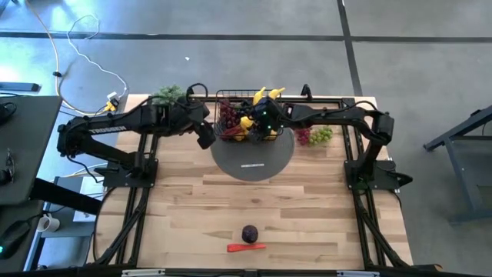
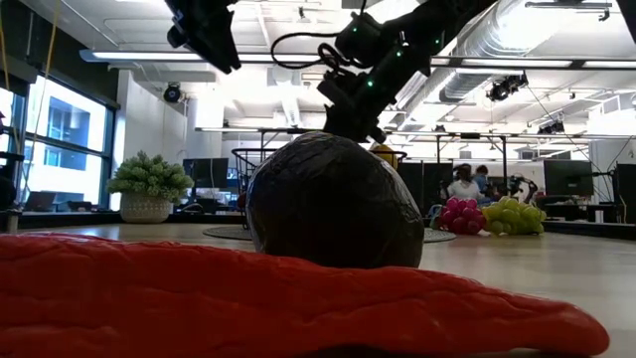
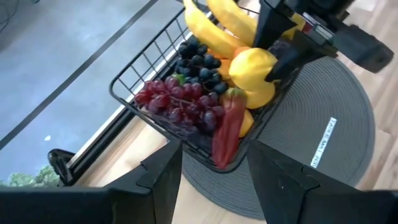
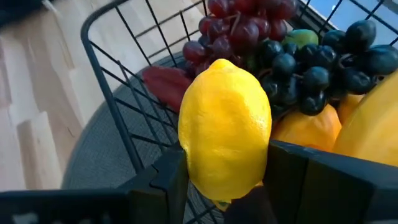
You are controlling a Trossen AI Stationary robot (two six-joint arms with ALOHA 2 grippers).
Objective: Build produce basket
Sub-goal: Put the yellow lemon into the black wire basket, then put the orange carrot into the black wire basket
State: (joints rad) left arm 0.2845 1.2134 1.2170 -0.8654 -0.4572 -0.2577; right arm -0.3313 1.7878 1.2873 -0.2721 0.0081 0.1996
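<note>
Over basket (image 4: 118,118): right claw (image 4: 227,180) grips lemon (image 4: 225,127), seemingly unreleased.

Two dark jointed arms with black cables, green indicator lights, flat black fingers (image 4: 168,180)

- A black wire-mesh basket (image 1: 244,117) sits on a grey round mat, holding bananas (image 3: 214,31), red grapes (image 3: 177,102), dark grapes (image 3: 199,65) and a red chilli (image 3: 227,127).
- A yellow lemon (image 4: 225,127) hangs upright over the basket.
- Red and green grapes (image 1: 314,135) lie beside the basket.
- A dark plum (image 1: 250,233) and red chilli (image 1: 246,247) lie near the table's front edge.
</note>
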